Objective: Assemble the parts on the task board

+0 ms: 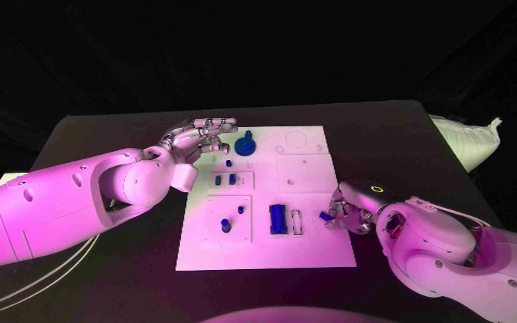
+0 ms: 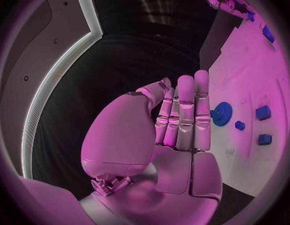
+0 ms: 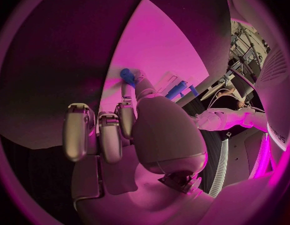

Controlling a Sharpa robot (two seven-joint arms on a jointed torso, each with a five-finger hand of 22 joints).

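We are pinching a small blue plastic peg (image 1: 326, 217) in the right hand (image 1: 353, 211), lower right of the white flat task board (image 1: 307, 252). Left hand (image 1: 199, 140), fingers straight, empty, is hovering upper left. Peg seems light, rigid, slippery; grip mid-shaft.

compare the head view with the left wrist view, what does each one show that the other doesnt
Head view alone: the whole task board, the long blue bar near its front, and the right hand pinching a small blue part at the board's right edge. Left wrist view alone: the left hand's palm side, fingers straight and together, holding nothing. Both: the left hand, the blue gear just past its fingertips, and small blue parts beside the gear.
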